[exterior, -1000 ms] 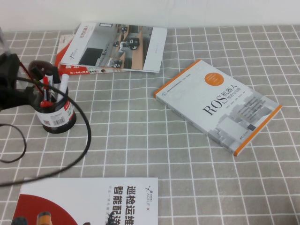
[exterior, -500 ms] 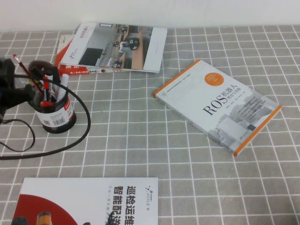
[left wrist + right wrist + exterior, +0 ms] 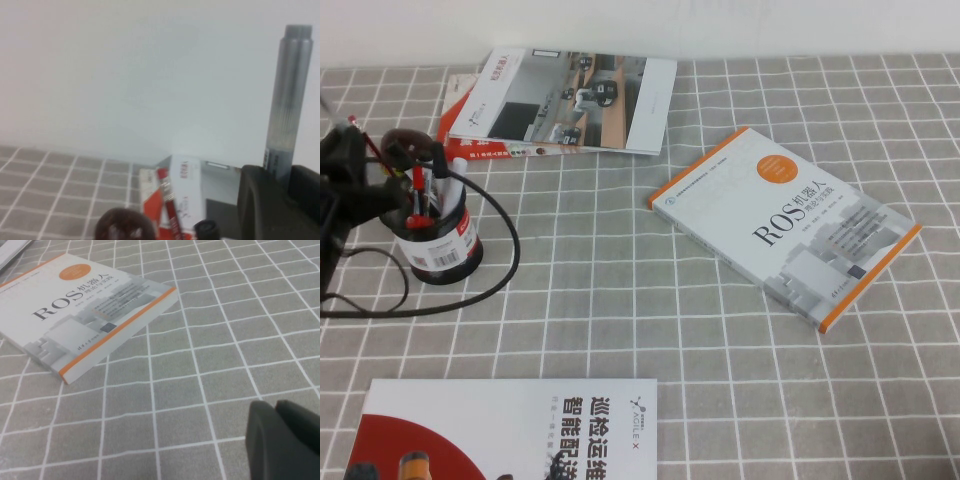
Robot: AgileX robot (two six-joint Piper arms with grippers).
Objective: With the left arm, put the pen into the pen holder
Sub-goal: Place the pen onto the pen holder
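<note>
Table (image 3: 720, 330): grey checked cloth, which you saw running past every edge but the top.

ROS book (image 3: 786, 226): lay flat right of centre, well apart from the rest.

Left gripper (image 3: 345, 165): at the far left edge beside the pen holder (image 3: 440, 240), mostly cut off; your wrist view showed its jaws (image 3: 280, 200) clamped on the pen (image 3: 289, 100).

Right gripper (image 3: 280, 440): only dark fingertips showed, pressed together, low over bare cloth.

Pen: upright between the left fingers, lower end hidden, not yet in the holder.
</note>
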